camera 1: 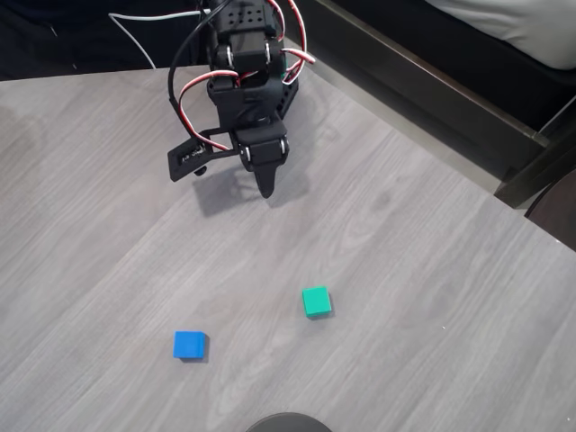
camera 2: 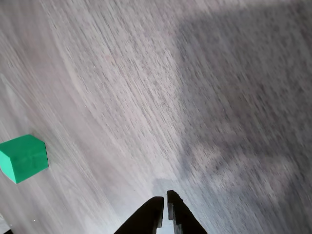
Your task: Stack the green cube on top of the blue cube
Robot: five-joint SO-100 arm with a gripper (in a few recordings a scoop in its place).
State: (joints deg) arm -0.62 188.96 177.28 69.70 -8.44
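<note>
The green cube (camera 1: 316,301) lies on the grey wood table right of centre, and it also sits at the left edge of the wrist view as the green cube (camera 2: 23,158). Down and to its left in the overhead view rests the blue cube (camera 1: 189,345), well apart from it. My black gripper (camera 1: 266,187) is down at the table top near the back, far from both cubes, pointing down. In the wrist view my gripper (camera 2: 164,201) has its two fingertips almost together with nothing between them.
The table (camera 1: 405,270) has a dark frame edge (camera 1: 432,90) running diagonally at the back right. A round dark object (camera 1: 288,423) pokes in at the bottom edge. Red, white and black cables (camera 1: 193,85) loop around the arm.
</note>
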